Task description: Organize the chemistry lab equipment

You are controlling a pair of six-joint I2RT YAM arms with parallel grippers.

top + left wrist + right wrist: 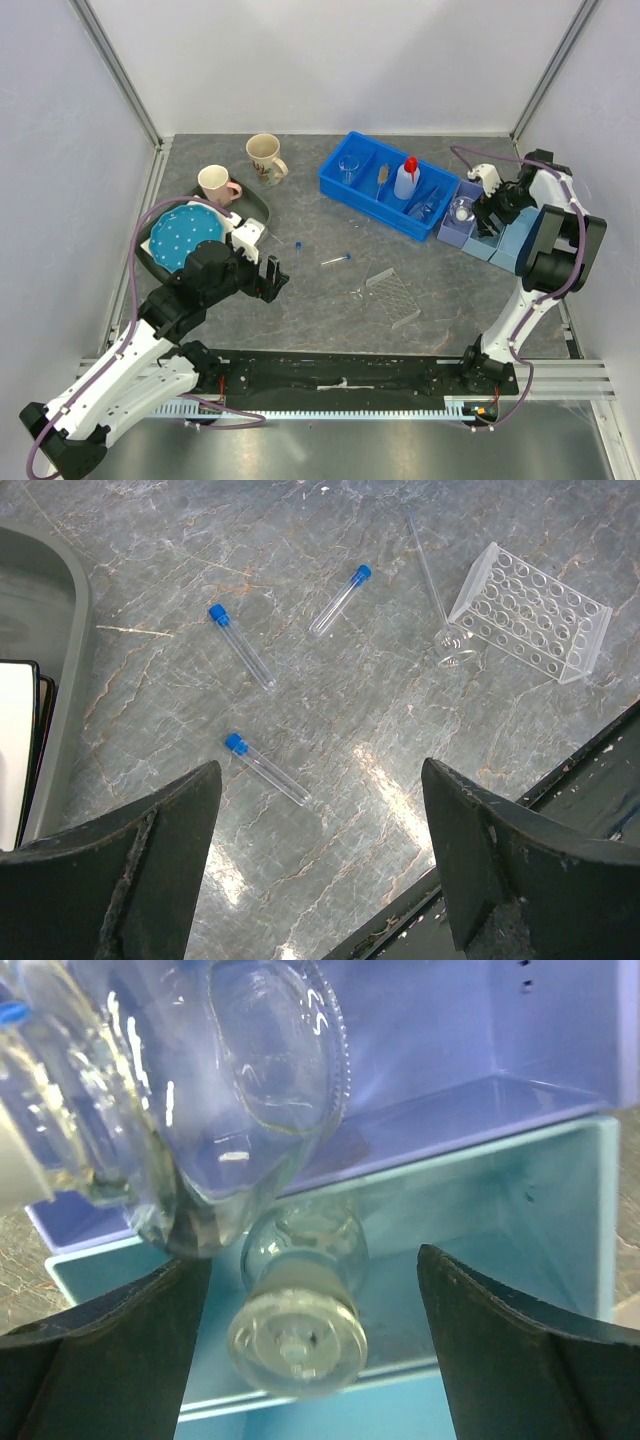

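Note:
My right gripper (312, 1260) is open over the light blue bin (520, 1260), its fingers standing apart from a small clear flask (300, 1305) that lies between them. A larger clear glass vessel (250, 1080) fills the purple bin (452, 232) beside it. On the table lie three blue-capped tubes (243, 647) (340, 600) (268, 770), a clear tube rack (530, 610) and a thin glass piece (440, 600). My left gripper (320, 780) hangs open above the nearest tube, holding nothing. The blue bin (335, 185) holds a beaker (348, 168), a brush (382, 180), the squeeze bottle (406, 178) and the goggles (424, 206).
A beige mug (265, 157) and a pink-handled mug (217, 183) stand at the back left. A blue dotted plate (185, 237) rests in a grey tray (258, 203) by my left arm. A black rail (340, 372) runs along the near edge.

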